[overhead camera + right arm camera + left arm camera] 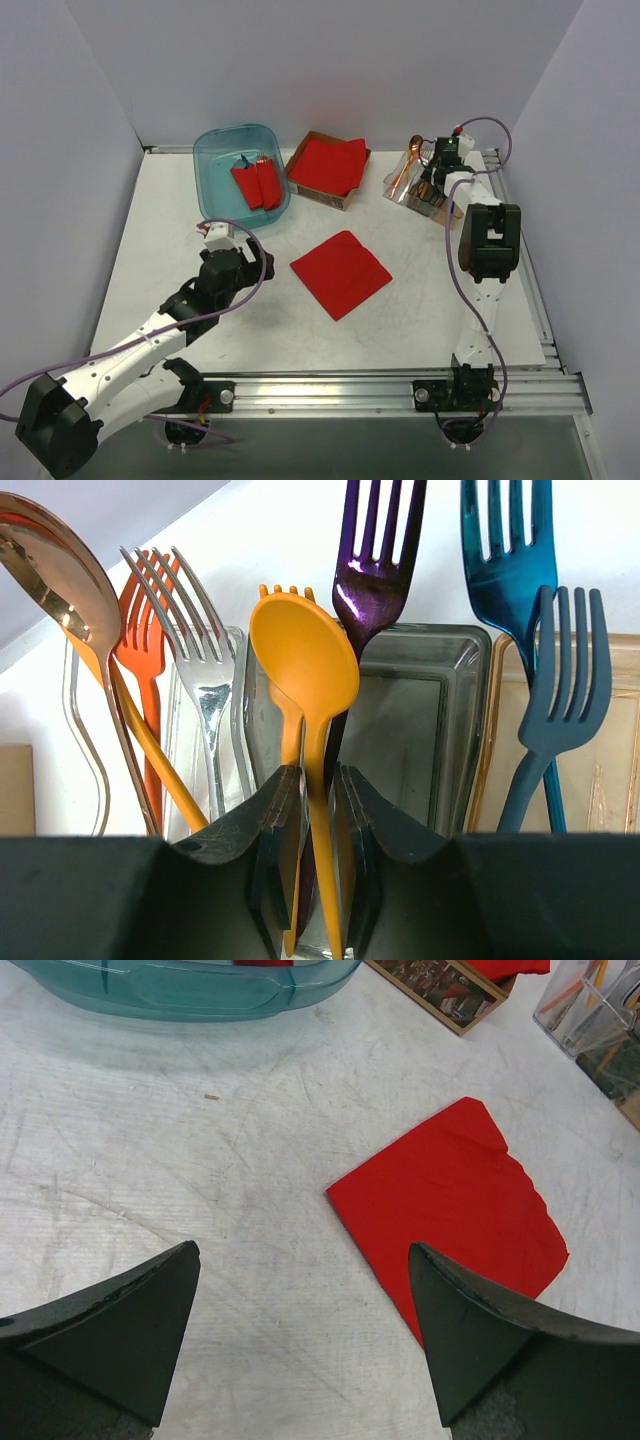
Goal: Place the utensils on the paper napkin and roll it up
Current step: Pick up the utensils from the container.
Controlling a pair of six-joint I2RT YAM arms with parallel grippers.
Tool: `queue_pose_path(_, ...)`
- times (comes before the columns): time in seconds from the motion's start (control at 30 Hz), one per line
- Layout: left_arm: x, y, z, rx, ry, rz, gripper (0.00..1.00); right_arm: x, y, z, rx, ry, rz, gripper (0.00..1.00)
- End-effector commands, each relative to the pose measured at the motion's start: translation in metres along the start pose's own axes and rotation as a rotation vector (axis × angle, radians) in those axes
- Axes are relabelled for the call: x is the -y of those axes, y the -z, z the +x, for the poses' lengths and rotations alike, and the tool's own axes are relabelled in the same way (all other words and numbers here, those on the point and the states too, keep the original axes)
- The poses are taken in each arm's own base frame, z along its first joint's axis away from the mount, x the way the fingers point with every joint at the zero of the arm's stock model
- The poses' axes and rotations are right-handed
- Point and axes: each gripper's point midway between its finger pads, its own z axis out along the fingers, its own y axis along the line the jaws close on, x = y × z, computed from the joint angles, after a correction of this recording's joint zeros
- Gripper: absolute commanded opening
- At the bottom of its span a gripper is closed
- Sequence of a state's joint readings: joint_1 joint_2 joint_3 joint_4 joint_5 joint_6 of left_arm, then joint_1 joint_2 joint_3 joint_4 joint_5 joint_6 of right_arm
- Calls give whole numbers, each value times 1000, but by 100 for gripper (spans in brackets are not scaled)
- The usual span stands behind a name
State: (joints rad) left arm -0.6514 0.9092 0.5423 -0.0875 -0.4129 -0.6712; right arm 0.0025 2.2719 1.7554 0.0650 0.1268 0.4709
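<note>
In the holder, the right gripper straddles the yellow spoon to lift it; the left gripper hangs wide.

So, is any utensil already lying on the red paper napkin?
No, the paper napkin lies bare; nothing rests on it.

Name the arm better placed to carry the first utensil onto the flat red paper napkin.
Right. The right gripper straddles the orange-yellow plastic spoon in the clear holder; the left gripper hangs open beside the napkin, far from the cutlery.
</note>
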Motion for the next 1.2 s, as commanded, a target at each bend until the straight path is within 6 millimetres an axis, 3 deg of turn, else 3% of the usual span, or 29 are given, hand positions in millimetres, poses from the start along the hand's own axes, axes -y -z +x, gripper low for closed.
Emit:
queue_pose_path(0.0,7,3,-14,31,4,26,94,6,-4,8,-7,-5,20,21)
queue_pose_path(0.2,8,2,-11,20,7,30,94,9,-8,19,-28,-12,28,21)
queue_pose_path(0.23,9,2,-11,22,8,33,94,24,-10,14,-23,-31,57,21)
queue_pose_path(0.47,13,0,-11,15,17,47,94,34,-8,14,-8,-59,65,23)
queue_pose_path(0.67,14,-1,-11,16,19,50,94,28,-12,13,1,-70,36,20)
queue_pose_path(0.87,15,-2,-11,17,18,50,94,21,-8,1,29,-73,0,7)
queue_pose_path(0.97,16,-3,-11,16,20,56,94,17,1,-8,52,-82,-16,0)
queue_pose_path(1.17,17,-4,-8,4,16,62,94,13,16,-25,95,-84,-19,0)
